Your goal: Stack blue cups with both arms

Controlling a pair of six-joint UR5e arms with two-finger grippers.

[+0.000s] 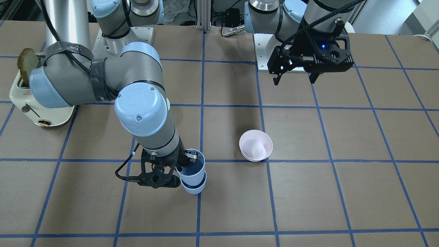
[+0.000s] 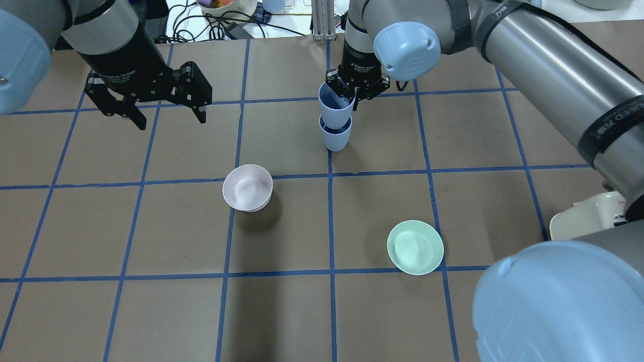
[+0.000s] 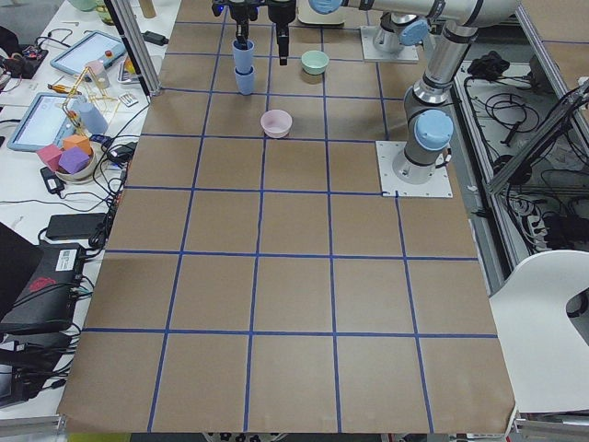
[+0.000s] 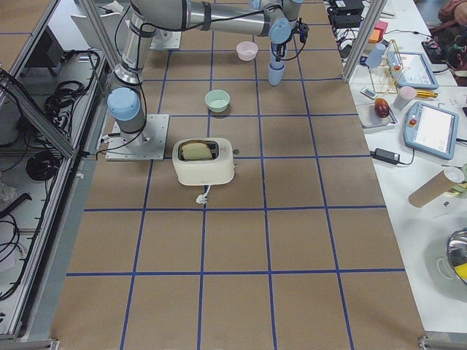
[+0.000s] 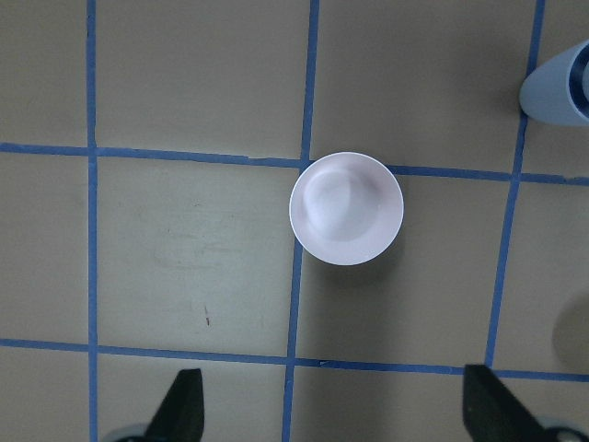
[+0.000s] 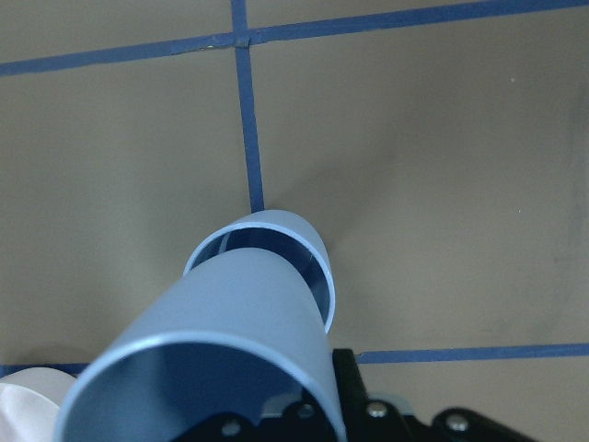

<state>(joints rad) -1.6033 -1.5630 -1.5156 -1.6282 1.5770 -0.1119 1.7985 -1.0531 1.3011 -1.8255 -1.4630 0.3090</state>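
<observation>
Two pale blue cups stand one in the other at the table's far middle. The lower cup (image 2: 335, 139) (image 1: 195, 188) stands on the table. The upper cup (image 2: 333, 111) (image 1: 191, 171) sits partly inside it, leaning a little. My right gripper (image 2: 350, 98) (image 1: 181, 164) is shut on the upper cup's rim wall. In the right wrist view the upper cup (image 6: 221, 350) reaches down into the lower cup's mouth (image 6: 313, 258). My left gripper (image 2: 171, 120) (image 1: 295, 81) (image 5: 336, 410) is open and empty, high above the table and well apart from the cups.
A pale pink bowl (image 2: 247, 187) (image 1: 255, 145) (image 5: 346, 208) stands below my left gripper. A mint-green bowl (image 2: 415, 246) stands nearer the robot on the right. A cream toaster (image 1: 31, 99) (image 4: 204, 162) with toast stands by the right arm's base.
</observation>
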